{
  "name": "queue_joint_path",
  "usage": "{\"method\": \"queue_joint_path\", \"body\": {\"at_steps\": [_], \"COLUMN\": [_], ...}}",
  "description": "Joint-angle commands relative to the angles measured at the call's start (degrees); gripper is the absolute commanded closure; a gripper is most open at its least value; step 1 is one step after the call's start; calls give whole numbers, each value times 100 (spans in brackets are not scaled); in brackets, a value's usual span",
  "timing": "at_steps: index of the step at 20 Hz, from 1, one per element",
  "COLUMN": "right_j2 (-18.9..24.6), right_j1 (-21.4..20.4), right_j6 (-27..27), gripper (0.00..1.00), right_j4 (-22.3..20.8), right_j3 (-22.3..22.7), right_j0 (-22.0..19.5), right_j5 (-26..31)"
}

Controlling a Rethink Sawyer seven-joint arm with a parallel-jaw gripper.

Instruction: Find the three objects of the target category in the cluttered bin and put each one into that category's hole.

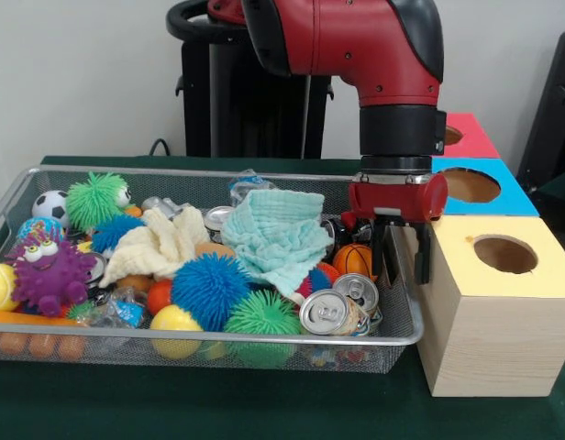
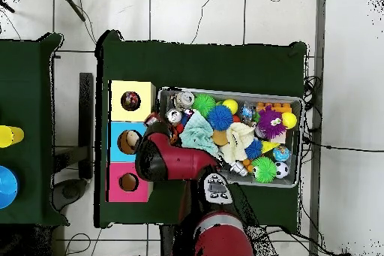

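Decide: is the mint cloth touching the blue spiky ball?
Touching. In the front view the mint cloth droops onto the blue spiky ball, no gap between them.

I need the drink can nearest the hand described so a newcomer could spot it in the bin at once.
Start at the wire mesh bin and go to its end next to the yellow-topped wooden box. Just behind the can at the front rim there, left of the fingers, stands a silver-topped can, nearly upright. Its round pull-tab top faces up, unlike the orange ball beside it.
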Motion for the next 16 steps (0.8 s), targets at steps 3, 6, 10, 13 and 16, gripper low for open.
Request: {"method": "queue_joint_path", "body": {"at_steps": [3, 6, 10, 13, 16], "right_j2": [-321, -506, -974, -1134, -1245], "right_j1": [246, 328, 504, 617, 698], "right_j6": [701, 658, 449, 411, 407], "gripper": [0, 0, 0, 0, 0], "right_j4": [443, 520, 649, 686, 732], "right_j3": [-208, -263, -447, -533, -589], "right_j0": [-28, 76, 382, 497, 590], "right_j5": [-105, -265, -437, -556, -610]}}
